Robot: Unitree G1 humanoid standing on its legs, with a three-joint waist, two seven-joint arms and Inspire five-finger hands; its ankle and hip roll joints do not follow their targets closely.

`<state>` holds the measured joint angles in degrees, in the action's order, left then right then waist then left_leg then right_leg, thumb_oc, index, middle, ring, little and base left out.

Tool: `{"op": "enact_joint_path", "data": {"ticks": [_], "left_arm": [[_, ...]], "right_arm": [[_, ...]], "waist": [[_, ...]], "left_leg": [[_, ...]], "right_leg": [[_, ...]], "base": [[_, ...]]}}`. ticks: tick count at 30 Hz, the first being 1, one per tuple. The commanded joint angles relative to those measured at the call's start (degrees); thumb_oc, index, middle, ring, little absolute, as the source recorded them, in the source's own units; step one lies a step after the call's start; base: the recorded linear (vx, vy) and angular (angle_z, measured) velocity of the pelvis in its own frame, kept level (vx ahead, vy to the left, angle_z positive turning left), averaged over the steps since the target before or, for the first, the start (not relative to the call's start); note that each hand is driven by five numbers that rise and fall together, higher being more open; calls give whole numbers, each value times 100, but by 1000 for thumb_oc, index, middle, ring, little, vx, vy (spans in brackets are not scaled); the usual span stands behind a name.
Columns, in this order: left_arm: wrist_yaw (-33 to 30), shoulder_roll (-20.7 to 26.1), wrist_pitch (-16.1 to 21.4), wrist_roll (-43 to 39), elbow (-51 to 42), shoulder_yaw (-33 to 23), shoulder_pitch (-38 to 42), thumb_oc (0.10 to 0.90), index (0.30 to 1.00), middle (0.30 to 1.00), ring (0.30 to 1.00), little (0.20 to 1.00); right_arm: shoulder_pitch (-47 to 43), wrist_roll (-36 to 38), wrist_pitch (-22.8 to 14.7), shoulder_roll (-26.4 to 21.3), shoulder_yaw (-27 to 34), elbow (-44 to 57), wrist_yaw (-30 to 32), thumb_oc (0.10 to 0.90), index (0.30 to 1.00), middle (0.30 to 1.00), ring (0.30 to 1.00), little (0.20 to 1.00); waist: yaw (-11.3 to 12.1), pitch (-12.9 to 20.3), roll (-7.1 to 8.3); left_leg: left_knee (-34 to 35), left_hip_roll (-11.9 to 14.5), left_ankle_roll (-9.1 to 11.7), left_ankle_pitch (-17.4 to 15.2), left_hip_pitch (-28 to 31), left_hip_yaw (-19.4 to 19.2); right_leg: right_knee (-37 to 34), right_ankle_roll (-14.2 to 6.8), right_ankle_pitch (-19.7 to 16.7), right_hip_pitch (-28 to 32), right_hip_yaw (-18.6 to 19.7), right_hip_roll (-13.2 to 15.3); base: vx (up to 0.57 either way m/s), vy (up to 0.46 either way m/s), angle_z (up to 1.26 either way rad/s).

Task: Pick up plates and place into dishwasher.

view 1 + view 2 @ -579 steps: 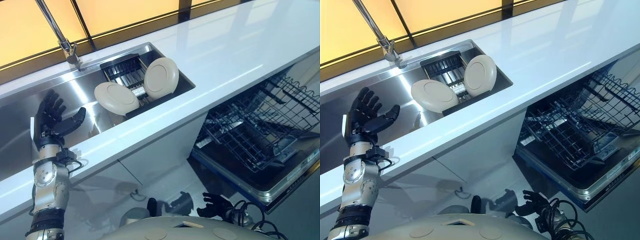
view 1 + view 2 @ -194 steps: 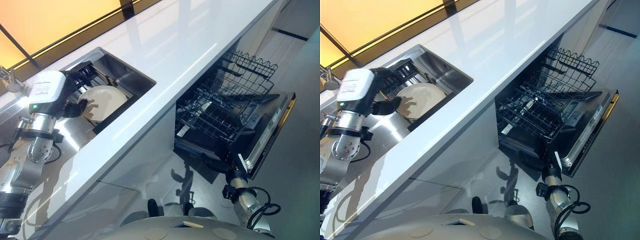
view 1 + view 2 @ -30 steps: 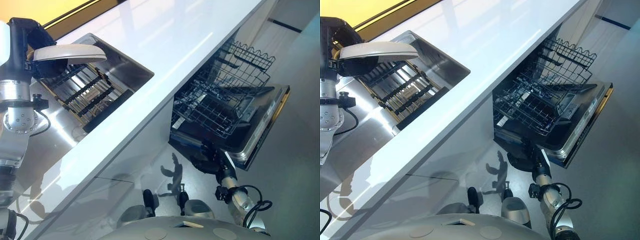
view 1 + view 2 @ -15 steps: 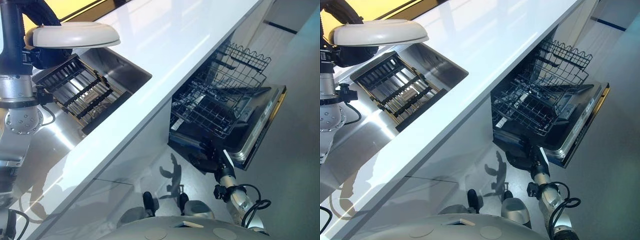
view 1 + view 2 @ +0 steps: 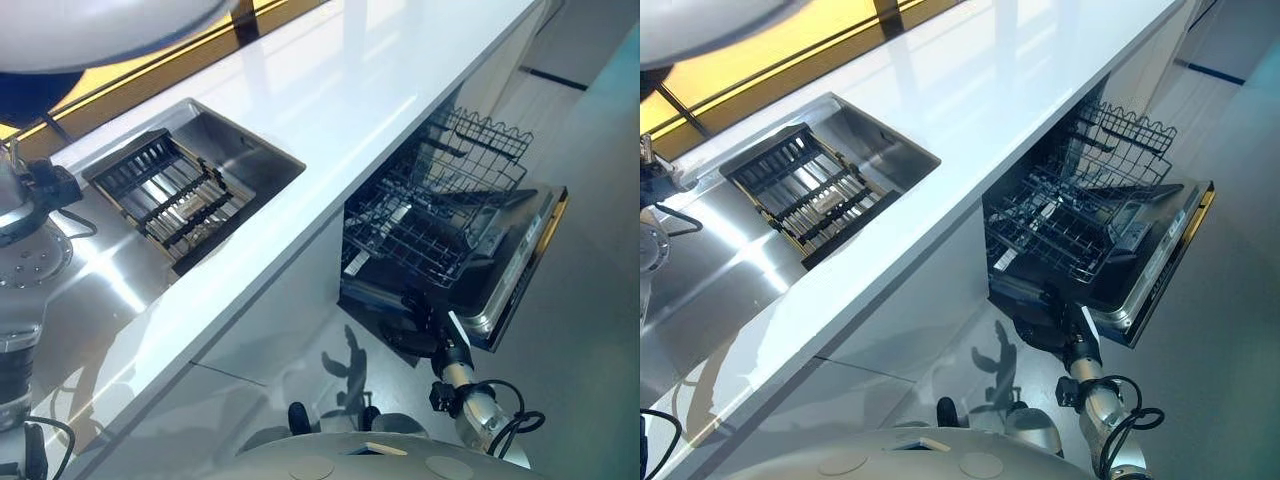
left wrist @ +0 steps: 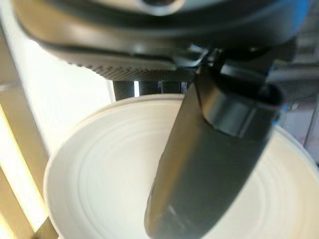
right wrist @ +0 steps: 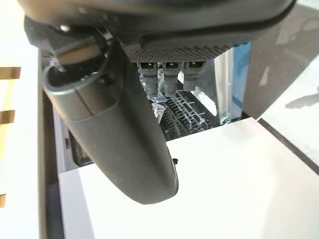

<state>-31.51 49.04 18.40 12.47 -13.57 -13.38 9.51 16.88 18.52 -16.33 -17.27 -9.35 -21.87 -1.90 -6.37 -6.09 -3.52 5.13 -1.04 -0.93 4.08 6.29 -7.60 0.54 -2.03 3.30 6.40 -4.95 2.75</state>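
- At the head view's upper left, the left hand (image 6: 209,164) clamped two stacked cream plates (image 5: 90,30), thumb across the near one's face.
- Right hand (image 7: 124,124) hung below the dishwasher rack (image 5: 440,215); it held nothing.

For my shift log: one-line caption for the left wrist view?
Left hand grips two stacked cream plates, thumb pressed across the near one's face.

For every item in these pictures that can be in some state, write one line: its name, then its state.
Two plates: lifted out of the sink, pinched together by the left hand.
Dish rack: in the sink, holding no plates.
Dishwasher door: open.
Lower basket: pulled out, no plates in it.
Right hand: low by the dishwasher door, holding nothing, fingers straight.
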Motion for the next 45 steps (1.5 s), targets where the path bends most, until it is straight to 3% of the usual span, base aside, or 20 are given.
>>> {"op": "enact_joint_path", "data": {"ticks": [1, 3, 4, 6, 12, 24, 36, 45], "left_arm": [[2722, 206, -2114, -116, 2473, 1239, 404, 800, 900, 900, 900, 900], [2890, 351, -2294, -182, 2776, 1626, 677, 800, 900, 900, 900, 900], [2901, 429, -2224, -584, 2837, 1712, 835, 800, 900, 900, 900, 900], [3005, 424, -2088, -1170, 2717, 1467, 1086, 800, 900, 900, 900, 900], [2935, 848, -1946, -1394, 2580, 1195, 1812, 800, 900, 900, 900, 900], [2501, 1061, -1592, -1543, 2250, 761, 1462, 800, 900, 900, 900, 900], [1650, 1069, -912, -1820, 1869, 264, 1154, 800, 900, 900, 900, 900], [1578, 926, -932, -1581, 1523, 185, 937, 800, 900, 900, 900, 900]], "right_arm": [[-425, 42, -254, -228, 90, 817, -173, 800, 900, 900, 900, 900], [-520, 65, -82, -328, 95, 919, -173, 800, 900, 900, 900, 900], [-565, 115, -55, -386, 76, 939, -142, 800, 900, 900, 900, 900], [-637, 178, -129, -380, 152, 762, -184, 800, 900, 900, 900, 900], [-666, -10, -350, -192, 241, 359, -350, 800, 900, 900, 900, 900], [-540, -66, -308, -106, 195, 453, -218, 800, 900, 900, 900, 900], [-456, -115, -428, -47, 181, 345, -139, 800, 900, 900, 900, 900], [-432, -119, -435, -24, 136, 380, -128, 800, 900, 900, 900, 900]], "waist": [[-241, -56, -16], [-282, -80, -20], [-293, -81, -18], [-285, -67, -44], [-290, 1, -63], [-236, 42, -68], [-170, 91, -15], [-145, 101, -6]], "left_leg": [[-71, -368, -59, -867, 207, -61], [-86, -392, -86, -852, 190, 1], [-89, -402, -106, -844, 181, 20], [-96, -376, -128, -818, 159, -27], [-34, -358, -94, -796, 167, -162], [-13, -364, -72, -779, 116, -149], [-13, -356, -63, -780, 90, -153], [-13, -357, -64, -792, 106, -125]], "right_leg": [[577, -552, 154, -414, 72, -256], [620, -556, 109, -421, 94, -240], [658, -548, 114, -433, 103, -238], [687, -496, 182, -441, 93, -253], [510, -505, 90, -412, 60, -262], [376, -520, 67, -403, 49, -252], [315, -499, 87, -399, -21, -254], [345, -494, 123, -401, -27, -250]], "base": [[-26, 41, -1], [0, 1, -6], [10, -3, -23], [4, 7, -14], [-41, -6, -1], [-21, -12, 5], [-2, -5, 2], [0, 0, 0]]}}
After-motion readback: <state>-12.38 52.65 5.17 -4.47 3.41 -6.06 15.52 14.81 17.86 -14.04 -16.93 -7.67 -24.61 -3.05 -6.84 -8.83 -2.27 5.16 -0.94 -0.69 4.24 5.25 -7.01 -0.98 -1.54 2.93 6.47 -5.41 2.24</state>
